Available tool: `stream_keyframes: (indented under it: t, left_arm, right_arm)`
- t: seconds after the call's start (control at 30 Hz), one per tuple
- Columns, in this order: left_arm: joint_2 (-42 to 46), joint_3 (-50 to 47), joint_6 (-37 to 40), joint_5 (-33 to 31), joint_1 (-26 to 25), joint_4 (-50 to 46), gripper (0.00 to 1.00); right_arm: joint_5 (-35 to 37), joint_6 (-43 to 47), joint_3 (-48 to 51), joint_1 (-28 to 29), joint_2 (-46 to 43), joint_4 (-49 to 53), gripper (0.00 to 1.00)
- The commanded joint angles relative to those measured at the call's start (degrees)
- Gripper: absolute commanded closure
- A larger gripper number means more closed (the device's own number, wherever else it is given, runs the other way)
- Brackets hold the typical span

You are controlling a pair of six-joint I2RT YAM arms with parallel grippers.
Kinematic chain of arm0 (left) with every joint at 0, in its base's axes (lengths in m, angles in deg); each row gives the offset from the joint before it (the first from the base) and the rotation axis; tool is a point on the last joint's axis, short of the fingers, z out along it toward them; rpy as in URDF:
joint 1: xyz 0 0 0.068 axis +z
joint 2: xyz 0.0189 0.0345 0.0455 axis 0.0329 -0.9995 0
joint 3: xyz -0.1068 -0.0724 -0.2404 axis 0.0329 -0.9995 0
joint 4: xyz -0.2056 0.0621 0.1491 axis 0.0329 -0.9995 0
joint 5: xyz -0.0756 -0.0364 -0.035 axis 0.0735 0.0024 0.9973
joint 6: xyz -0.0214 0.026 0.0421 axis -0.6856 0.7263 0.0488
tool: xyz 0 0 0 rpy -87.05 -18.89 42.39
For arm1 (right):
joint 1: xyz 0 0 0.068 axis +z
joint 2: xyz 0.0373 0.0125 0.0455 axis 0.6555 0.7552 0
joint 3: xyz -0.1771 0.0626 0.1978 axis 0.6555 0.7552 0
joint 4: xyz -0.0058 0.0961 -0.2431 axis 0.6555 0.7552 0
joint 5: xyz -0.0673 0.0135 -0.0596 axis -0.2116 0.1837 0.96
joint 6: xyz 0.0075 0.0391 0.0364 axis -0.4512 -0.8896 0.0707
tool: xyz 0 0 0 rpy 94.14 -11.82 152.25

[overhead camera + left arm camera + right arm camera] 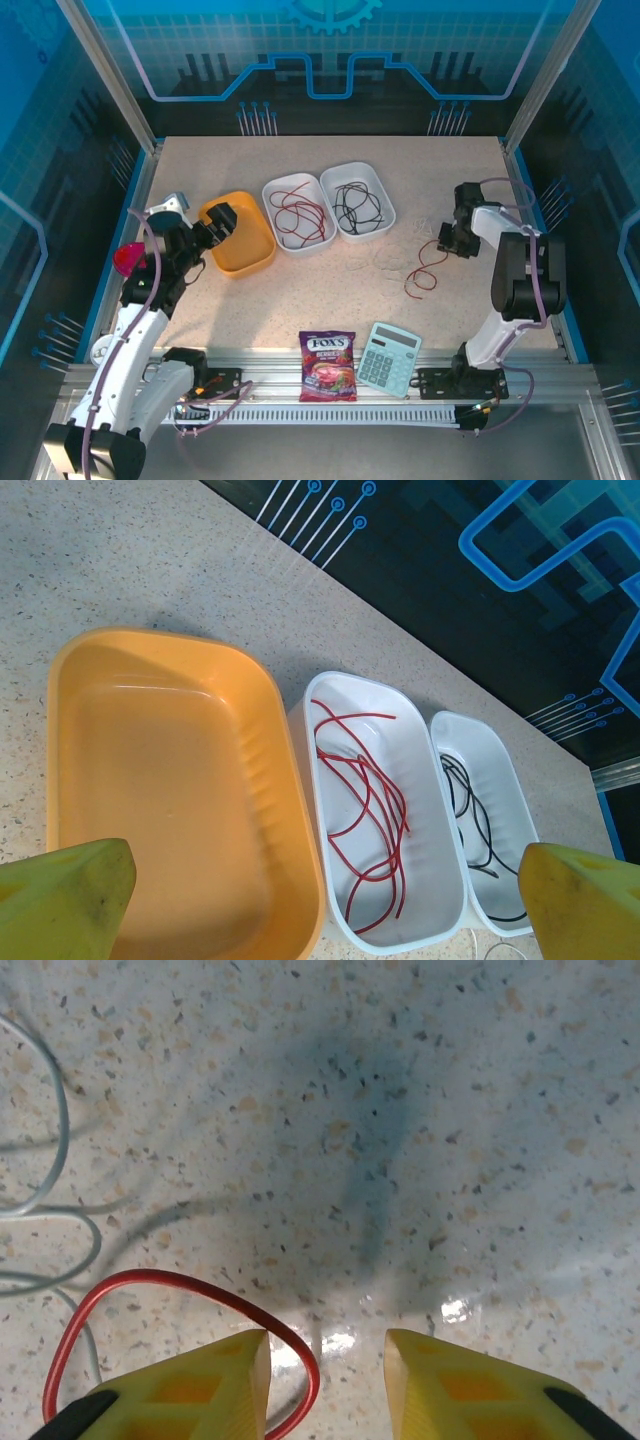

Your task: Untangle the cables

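Right fingers [470, 1390] low over the desk [420, 1110], parted, speckled surface showing in the gap, nothing pinched. A loose red cable [160, 1278] arcs around the tip of one finger, and one side of the arc lies in the gap close to that finger's inner face; cannot tell if it touches. Pale cable [62, 1130] curves on the desk just outside the same finger, beside the red arc. Left fingers [70, 905] spread wide, holding nothing, hanging above the near end of an orange tray [62, 680]. Past the fingertips, just beside the orange tray on its right, a white tray [352, 678] holds a second red cable [365, 810] in loose loops. Next along, another white tray [470, 722] holds a black cable [478, 830]. Sweets bag [327, 367] and calculator [389, 358] lie side by side at the desk's near edge, well apart from both sets of fingers.
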State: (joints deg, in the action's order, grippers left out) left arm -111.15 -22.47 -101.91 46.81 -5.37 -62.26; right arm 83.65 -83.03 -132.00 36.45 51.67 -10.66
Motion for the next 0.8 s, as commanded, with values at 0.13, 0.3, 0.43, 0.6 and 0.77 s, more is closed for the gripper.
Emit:
stream_keyframes:
  t: [0.13,0.3,0.43,0.6,0.77]
  left_arm:
    - [0.5,-0.9,-0.1,-0.8,0.0,-0.1,0.01]
    - [0.5,-0.9,-0.1,-1.0,0.0,-0.2,0.01]
    - [0.5,-0.9,-0.1,-1.2,0.0,-0.1,0.01]
    - [0.3,-1.0,-0.2,-1.1,0.0,0.2,0.01]
    - [0.1,-0.7,-0.2,-0.7,0.0,0.3,0.01]
  right_arm:
    - [-0.1,0.7,-3.6,1.3,4.3,1.6,0.67]
    - [-0.7,0.4,-4.0,3.0,5.1,3.8,0.68]
    - [-2.1,0.1,-2.9,4.5,3.4,4.7,0.67]
    - [-0.9,-0.3,-2.7,4.8,3.7,4.8,0.66]
    - [-0.1,0.2,-4.7,4.7,6.4,5.8,0.72]
